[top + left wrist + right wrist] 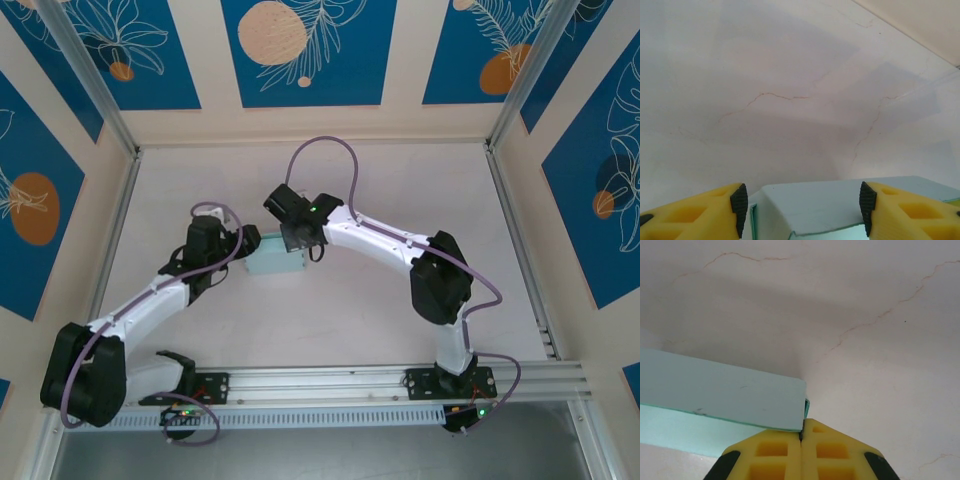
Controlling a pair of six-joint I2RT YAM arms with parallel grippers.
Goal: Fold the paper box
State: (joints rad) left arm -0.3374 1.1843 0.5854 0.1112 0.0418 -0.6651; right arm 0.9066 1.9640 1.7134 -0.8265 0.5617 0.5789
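Observation:
The paper box (272,264) is a small pale blue folded box lying on the white table (400,190) between the two arms. My left gripper (243,252) reaches it from the left. In the left wrist view the left gripper (803,206) is open, its black pads (739,206) either side of the box (815,202), with a thin gap at the left pad. My right gripper (298,240) comes from the right. Its yellow fingers (801,432) are shut together at the box's end corner (725,390), and a thin card edge (806,409) runs into their tips.
Hairline cracks mark the table top (780,96). An aluminium rail (400,380) runs along the near edge by the arm bases. Cream and blue patterned walls (300,50) with metal posts (85,75) enclose the table on three sides.

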